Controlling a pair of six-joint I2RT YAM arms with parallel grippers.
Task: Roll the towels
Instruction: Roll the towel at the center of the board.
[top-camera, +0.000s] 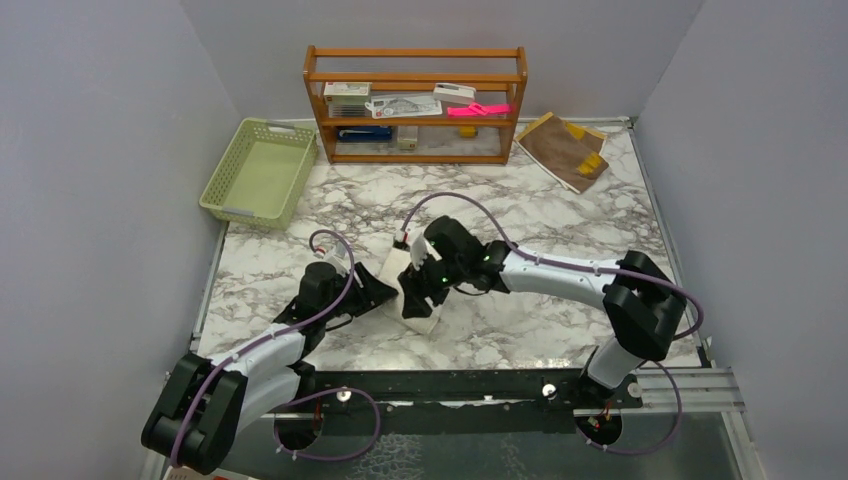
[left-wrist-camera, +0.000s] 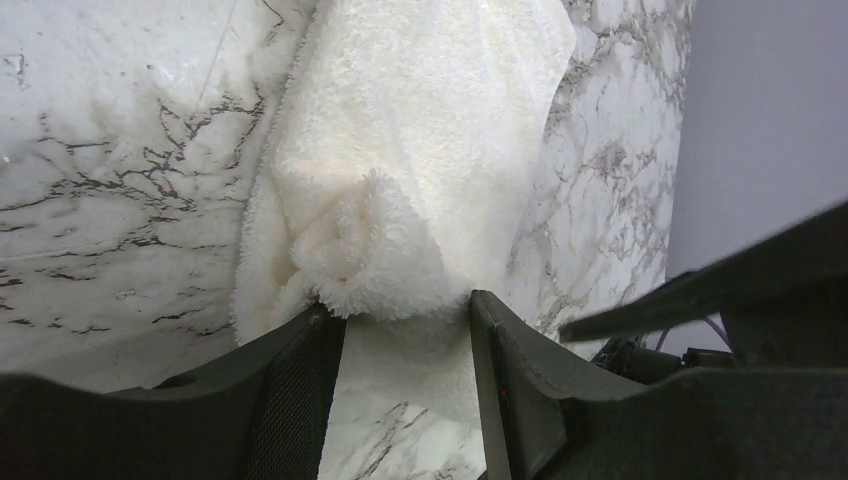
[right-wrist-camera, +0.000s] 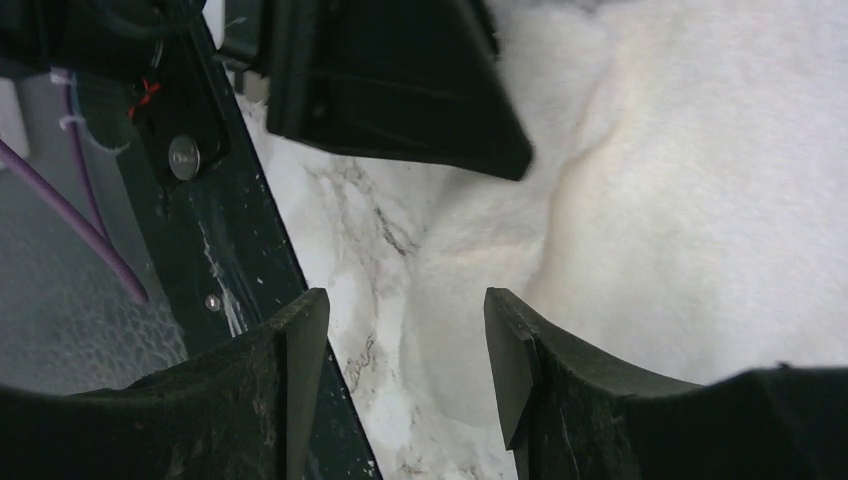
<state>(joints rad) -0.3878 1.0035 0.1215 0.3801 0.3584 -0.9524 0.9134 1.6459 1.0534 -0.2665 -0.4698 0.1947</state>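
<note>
The cream-white towel (top-camera: 425, 320) lies on the marble table between my two grippers, its left end curled into a small roll (left-wrist-camera: 370, 250). My left gripper (top-camera: 385, 293) is at the towel's left side, and its fingertips (left-wrist-camera: 405, 300) pinch the roll at their very tips. My right gripper (top-camera: 418, 298) hovers over the towel, jaws apart and empty (right-wrist-camera: 405, 305), above the towel's near edge (right-wrist-camera: 640, 200). The brown towel with mustard-yellow patches (top-camera: 565, 150) lies flat at the back right, far from both grippers.
A wooden shelf (top-camera: 415, 100) with small items stands at the back centre. A green plastic basket (top-camera: 260, 170) sits at the back left. The black mounting rail (right-wrist-camera: 215, 230) runs along the table's near edge, close to the right gripper.
</note>
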